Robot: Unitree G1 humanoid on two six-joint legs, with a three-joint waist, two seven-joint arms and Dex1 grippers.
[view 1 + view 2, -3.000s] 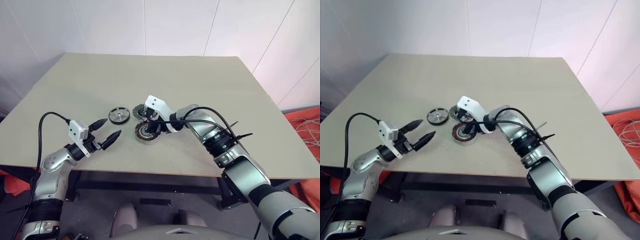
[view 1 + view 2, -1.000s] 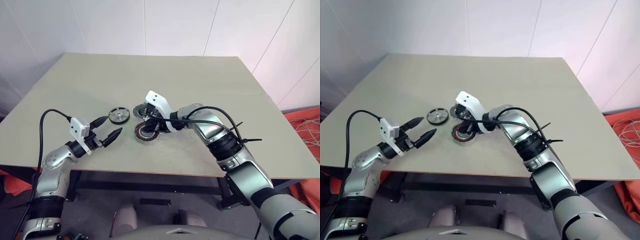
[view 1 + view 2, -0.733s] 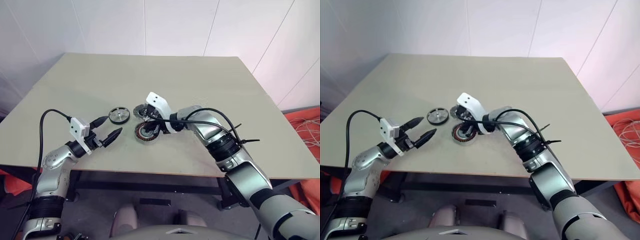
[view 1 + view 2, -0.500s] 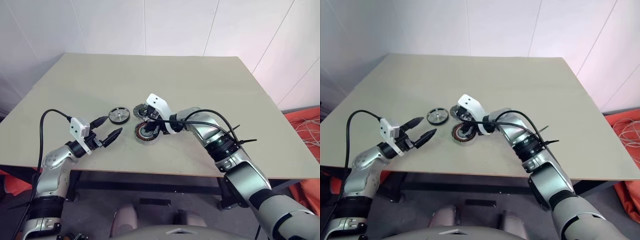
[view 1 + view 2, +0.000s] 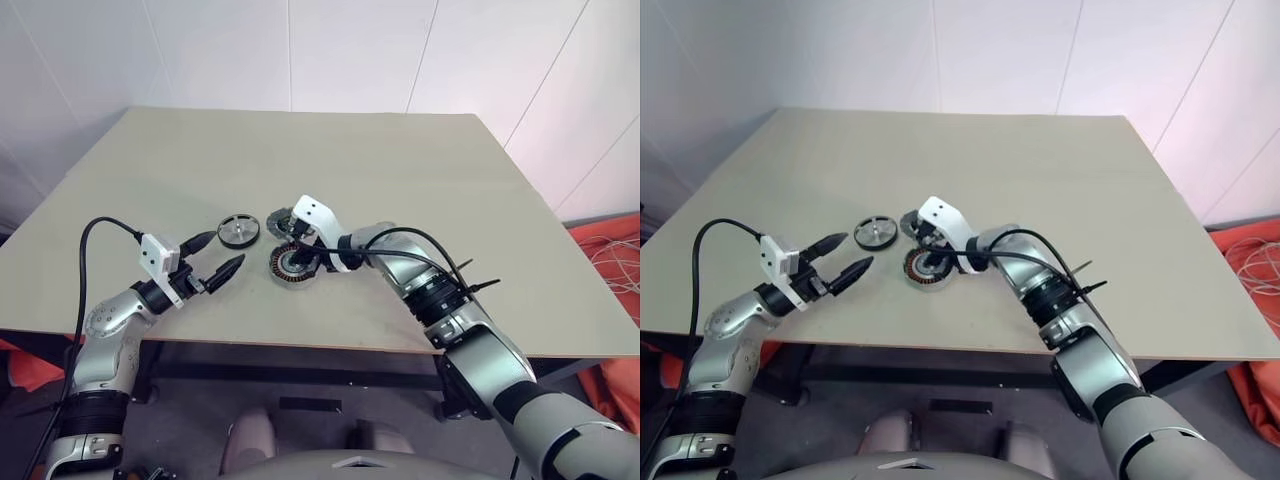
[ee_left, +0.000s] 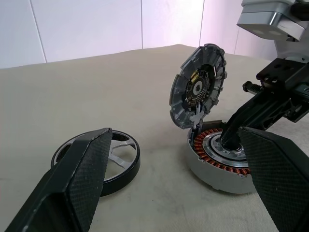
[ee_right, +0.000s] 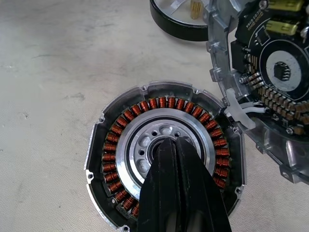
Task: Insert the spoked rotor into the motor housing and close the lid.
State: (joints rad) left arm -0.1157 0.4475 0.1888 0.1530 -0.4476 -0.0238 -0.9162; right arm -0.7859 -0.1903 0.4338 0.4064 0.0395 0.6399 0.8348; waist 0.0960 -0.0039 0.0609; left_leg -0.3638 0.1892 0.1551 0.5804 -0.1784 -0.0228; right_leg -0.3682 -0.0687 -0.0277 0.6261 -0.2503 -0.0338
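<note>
While left gripper [image 5: 224, 255] gapes, right gripper [image 7: 168, 145], closed, touches motor housing [image 7: 164, 150] centre.

Bright, even, diffuse light fills the room; the white walls and the pale desk [image 5: 400, 180] look flat and evenly lit in the head views, with no hard-edged shadows. A soft dark smudge of shade lies on the desk just under the motor housing [image 5: 293, 263], toward six o'clock. In the left wrist view the left pincer's near fingers [image 6: 79, 181] are large and sharply textured, and the housing's copper windings [image 6: 218, 159] are crisp. Glare glints off the silver centre [image 7: 161, 140] in the right wrist view. The wall panel lines lean outward toward the head views' edges, a mild wide-angle distortion.
</note>
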